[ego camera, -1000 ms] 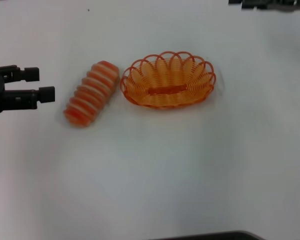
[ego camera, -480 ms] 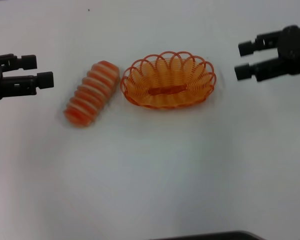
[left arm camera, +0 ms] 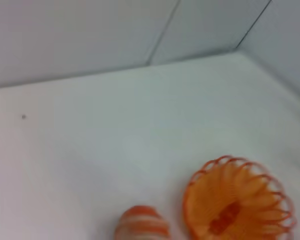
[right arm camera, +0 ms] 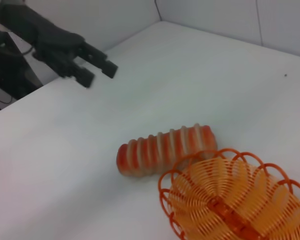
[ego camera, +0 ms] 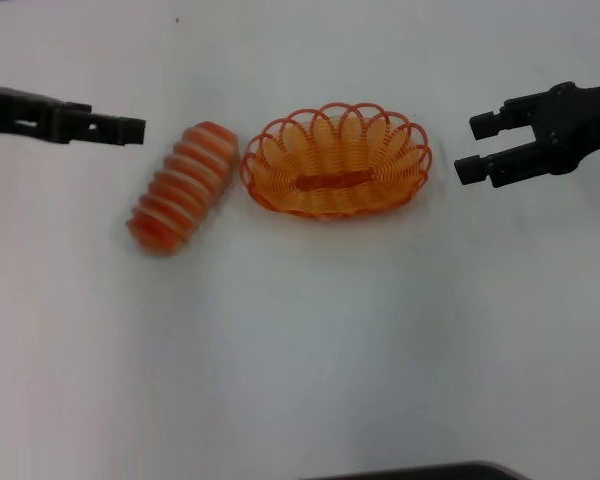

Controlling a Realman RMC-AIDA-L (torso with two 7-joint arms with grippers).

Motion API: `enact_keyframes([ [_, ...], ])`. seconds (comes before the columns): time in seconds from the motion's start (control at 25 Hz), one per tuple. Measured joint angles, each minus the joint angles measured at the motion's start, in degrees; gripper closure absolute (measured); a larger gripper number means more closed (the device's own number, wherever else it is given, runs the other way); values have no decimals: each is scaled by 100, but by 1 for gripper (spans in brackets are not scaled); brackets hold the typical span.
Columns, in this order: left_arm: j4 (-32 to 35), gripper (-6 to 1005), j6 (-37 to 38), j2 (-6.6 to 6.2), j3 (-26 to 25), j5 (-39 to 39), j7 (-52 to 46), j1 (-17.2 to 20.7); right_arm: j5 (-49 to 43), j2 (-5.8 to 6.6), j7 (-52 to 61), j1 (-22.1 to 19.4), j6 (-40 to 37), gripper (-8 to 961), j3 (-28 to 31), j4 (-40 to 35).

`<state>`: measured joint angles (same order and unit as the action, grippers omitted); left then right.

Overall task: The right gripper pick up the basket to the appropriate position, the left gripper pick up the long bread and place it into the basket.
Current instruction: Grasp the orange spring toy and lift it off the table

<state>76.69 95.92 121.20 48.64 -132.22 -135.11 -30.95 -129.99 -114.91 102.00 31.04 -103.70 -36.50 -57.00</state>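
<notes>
The long bread (ego camera: 183, 187), orange with cream stripes, lies slanted on the white table, just left of the orange wire basket (ego camera: 335, 160). The two are almost touching. My left gripper (ego camera: 130, 130) is open and empty, to the left of the bread's far end. My right gripper (ego camera: 473, 148) is open and empty, a short way right of the basket's rim. The left wrist view shows the bread's end (left arm camera: 141, 227) and the basket (left arm camera: 237, 200). The right wrist view shows the bread (right arm camera: 165, 149), the basket (right arm camera: 235, 200) and the left gripper (right arm camera: 97, 74) beyond them.
The white table (ego camera: 300, 340) ends at pale walls (left arm camera: 90, 35) behind. A dark edge (ego camera: 420, 472) shows at the near side in the head view. Dark equipment (right arm camera: 5, 70) stands off the table beside the left arm.
My left gripper has moved right toward the bread's far end and turned edge-on. My right gripper came into view and has shifted a little down and left toward the basket.
</notes>
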Motion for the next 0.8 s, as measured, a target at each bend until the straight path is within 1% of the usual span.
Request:
enact_keyframes([
  [0.08, -17, 127, -364, 147, 393, -574, -261, -232, -1, -16, -26, 9, 63, 117, -10, 12],
  [0.12, -73, 127, -470, 204, 511, -749, -299, -299, -2, -26, -35, 18, 103, 117, -18, 18],
  [0.2, -334, 126, -830, 284, 920, -1061, -373, -446, -3, -51, -41, 33, 153, 117, -36, 24],
  [0.32, -722, 126, -1382, 273, 1601, -1238, -523, -496, -6, -72, -43, 36, 182, 117, -44, 24],
  [0.4, -909, 126, -1753, 273, 1877, -1365, -566, -499, -6, -81, -44, 35, 198, 117, -44, 24],
  [0.6, -1391, 126, -2168, 274, 2026, -1429, -570, -611, -9, -89, -46, 23, 344, 117, -44, 31],
  [0.8, -1573, 126, -2491, 282, 2281, -1468, -575, -623, -8, -111, -48, 46, 364, 116, -41, 31],
])
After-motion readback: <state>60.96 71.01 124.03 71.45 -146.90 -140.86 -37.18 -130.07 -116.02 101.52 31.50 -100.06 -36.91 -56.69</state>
